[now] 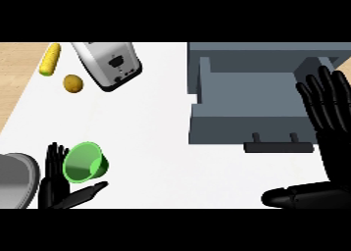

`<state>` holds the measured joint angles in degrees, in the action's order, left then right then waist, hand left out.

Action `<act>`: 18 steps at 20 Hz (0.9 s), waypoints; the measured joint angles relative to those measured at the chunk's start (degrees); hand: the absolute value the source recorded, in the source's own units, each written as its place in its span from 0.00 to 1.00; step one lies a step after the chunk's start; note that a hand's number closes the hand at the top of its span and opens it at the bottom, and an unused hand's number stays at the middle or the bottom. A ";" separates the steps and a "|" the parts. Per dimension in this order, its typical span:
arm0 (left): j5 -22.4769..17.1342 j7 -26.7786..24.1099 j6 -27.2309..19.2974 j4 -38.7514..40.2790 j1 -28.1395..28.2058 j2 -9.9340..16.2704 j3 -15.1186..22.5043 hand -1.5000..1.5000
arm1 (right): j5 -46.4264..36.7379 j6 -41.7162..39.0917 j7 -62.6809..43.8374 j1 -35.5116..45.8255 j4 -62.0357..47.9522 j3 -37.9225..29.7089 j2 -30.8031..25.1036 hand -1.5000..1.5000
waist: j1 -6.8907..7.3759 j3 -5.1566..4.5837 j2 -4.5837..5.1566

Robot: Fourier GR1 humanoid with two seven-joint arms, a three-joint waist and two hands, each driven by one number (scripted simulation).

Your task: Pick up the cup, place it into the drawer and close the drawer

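Green plastic catches the eye first: the cup point(86, 162) lies tipped on its side on the white counter point(149, 147), its mouth turned toward the near edge, well to the left of the drawer point(245, 122). The left hand point(59, 184) cradles the cup, fingers curled up along its left side and the thumb reaching under it toward the right, so the cup sits between them in a grasp. A grey bowl sits just left of that hand. On the far side of the drawer from the cup, the right hand point(330, 132) stands open and relaxed, fingers straight and spread, pointing away, with the thumb stretched toward the cup's side down low; it overlaps the drawer's right wall and holds nothing. The drawer is a grey box pulled open, its hollow bare, a dark handle point(277, 146) on its near front. Farther back, up and left of the drawer, a silver toaster point(110, 63) sits askew. Left of the toaster lie a brownish potato point(74, 83) and a yellow corn cob point(50, 59).
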<state>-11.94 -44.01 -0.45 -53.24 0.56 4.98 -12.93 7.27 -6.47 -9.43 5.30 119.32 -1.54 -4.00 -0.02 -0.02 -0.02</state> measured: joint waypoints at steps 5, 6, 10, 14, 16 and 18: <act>-0.89 -3.75 1.31 7.20 -4.35 0.27 -1.07 0.00 | -0.66 0.53 -0.40 0.06 0.56 1.13 0.70 0.00 | -0.07 0.00 0.03; -1.35 -3.67 2.07 7.13 -4.36 0.44 -1.09 0.00 | -0.55 0.59 -0.60 0.57 0.12 0.66 0.48 0.00 | -0.05 0.00 0.02; -2.65 -4.37 3.08 11.03 -7.36 0.94 -1.88 0.00 | 0.64 0.32 -1.86 0.72 1.32 -0.05 0.00 0.00 | -0.09 0.00 0.03; -3.84 -5.05 5.01 13.38 -8.76 0.96 -2.01 0.00 | 0.98 -0.42 -0.69 0.10 0.42 -0.42 -0.10 0.00 | -0.09 0.01 0.03; -4.48 -5.88 7.14 15.30 -9.66 1.09 -2.19 0.00 | 2.09 -1.33 -0.57 -0.79 1.21 -1.34 -0.77 0.00 | -0.16 -0.01 0.03; -4.53 -7.14 9.37 16.78 -9.88 1.08 -1.78 0.00 | 1.72 -0.94 -0.98 -1.00 1.74 -0.95 -0.48 0.00 | -0.17 0.00 0.03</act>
<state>-16.48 -51.15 8.92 -36.46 -9.32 6.06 -14.71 8.99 -7.41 -10.40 4.30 121.06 -2.49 -4.48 -0.19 -0.01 0.01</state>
